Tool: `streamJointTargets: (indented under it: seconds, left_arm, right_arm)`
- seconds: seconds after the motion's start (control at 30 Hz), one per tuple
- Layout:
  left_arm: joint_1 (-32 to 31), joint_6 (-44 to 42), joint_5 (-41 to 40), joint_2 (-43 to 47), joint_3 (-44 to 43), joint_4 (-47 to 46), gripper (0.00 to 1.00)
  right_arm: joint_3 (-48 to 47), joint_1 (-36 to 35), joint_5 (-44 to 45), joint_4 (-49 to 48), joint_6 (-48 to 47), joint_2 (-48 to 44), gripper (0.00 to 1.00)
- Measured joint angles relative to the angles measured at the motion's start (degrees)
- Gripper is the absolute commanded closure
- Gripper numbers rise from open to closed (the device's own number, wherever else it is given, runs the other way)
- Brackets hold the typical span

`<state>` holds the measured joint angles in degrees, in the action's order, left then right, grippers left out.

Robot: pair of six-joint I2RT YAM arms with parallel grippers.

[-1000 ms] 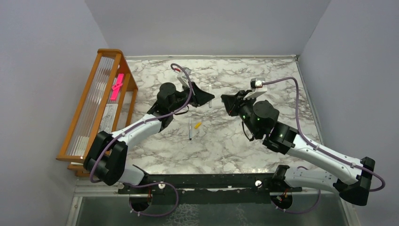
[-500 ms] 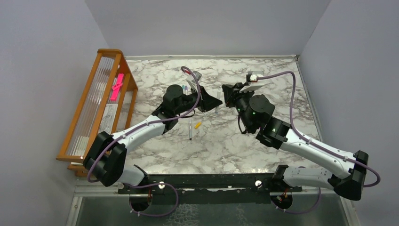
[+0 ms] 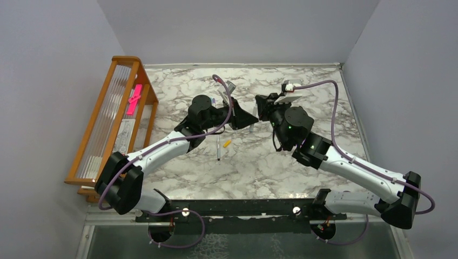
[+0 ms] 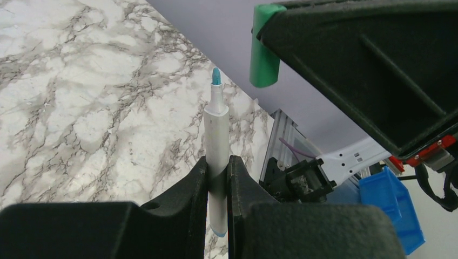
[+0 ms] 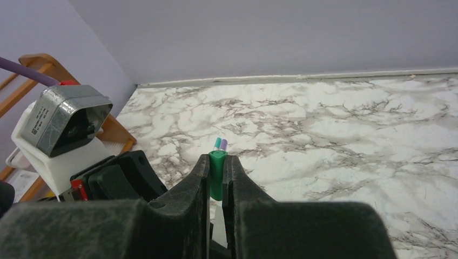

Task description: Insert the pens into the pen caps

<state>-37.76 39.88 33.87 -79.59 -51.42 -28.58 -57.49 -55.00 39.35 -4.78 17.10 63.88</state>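
Observation:
My left gripper (image 4: 218, 162) is shut on a white pen (image 4: 216, 129) whose teal tip (image 4: 216, 75) points up. My right gripper (image 5: 217, 159) is shut on a green pen cap (image 5: 217, 174). In the left wrist view that green cap (image 4: 264, 49) hangs just right of the pen's tip, a small gap apart, not over it. From above, the left gripper (image 3: 249, 119) and right gripper (image 3: 261, 111) meet nose to nose over the table's middle. Another pen (image 3: 218, 149) and an orange cap (image 3: 227, 143) lie on the marble below them.
Teal and purple ends (image 5: 221, 143) lie on the marble beyond the green cap. A wooden rack (image 3: 145, 85) with a pink strip (image 3: 134, 99) stands along the left wall. Grey walls close the table on three sides.
Both grippers have closed in on each other: the left moved right with its pen, the right moved left and farther back with the green cap.

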Motion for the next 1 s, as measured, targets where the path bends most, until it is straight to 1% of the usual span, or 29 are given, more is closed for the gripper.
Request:
streamJointTargets:
  seconds: [0.37,1.0]
  left_arm:
    - [-0.63,-1.07,1.29,0.13,-0.66,0.96,1.0]
    - [-0.9,-1.6,1.27,0.44,-0.66,1.36,1.0]
  right_arm:
    - [-0.63,2.23,-0.17,-0.42,-0.9,0.22,0.99]
    - [-0.63,3.08,-3.82,0.46,1.18,2.1,0.99]
